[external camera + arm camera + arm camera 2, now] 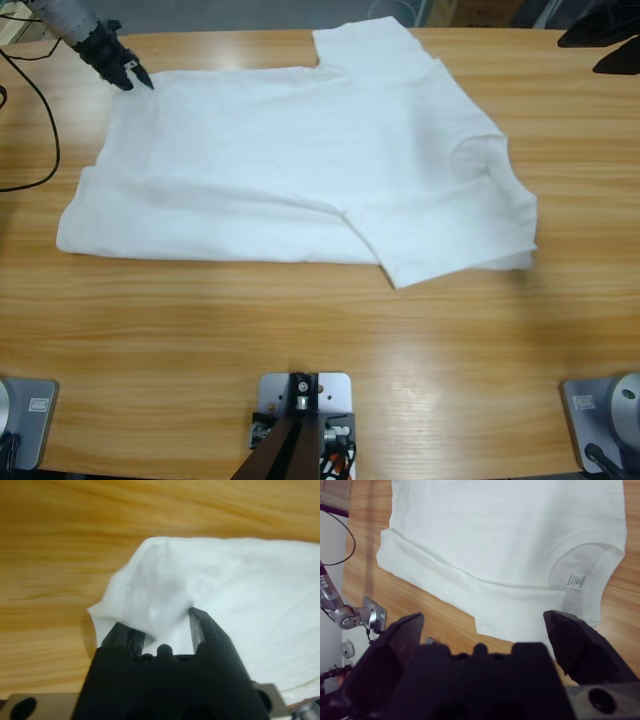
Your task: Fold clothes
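- Lying flat across the middle of the wooden table (pixel 200 340), the white T-shirt (pixel 300 170) has its long axis running left to right in the high view.
- Its round neck (pixel 480 160) points toward the right end of the table, and the hem end lies at the left.
- One short sleeve (pixel 365 40) reaches toward the table's far edge; the other (pixel 450 245) lies folded toward the near edge, at the shirt's right end.
- Along the near side a fold line runs the length of the body.
- The left gripper (pixel 162 625) sits at the shirt's far left corner, its two black jaws still partly open around a raised bunch of white cloth.
- The right gripper (pixel 482 630) hangs above the table's far right corner with its jaws spread wide and nothing between them; its view looks down on the neck with a small label (pixel 575 580) inside it.
- A black cable (pixel 45 120) lies on the table's left end.
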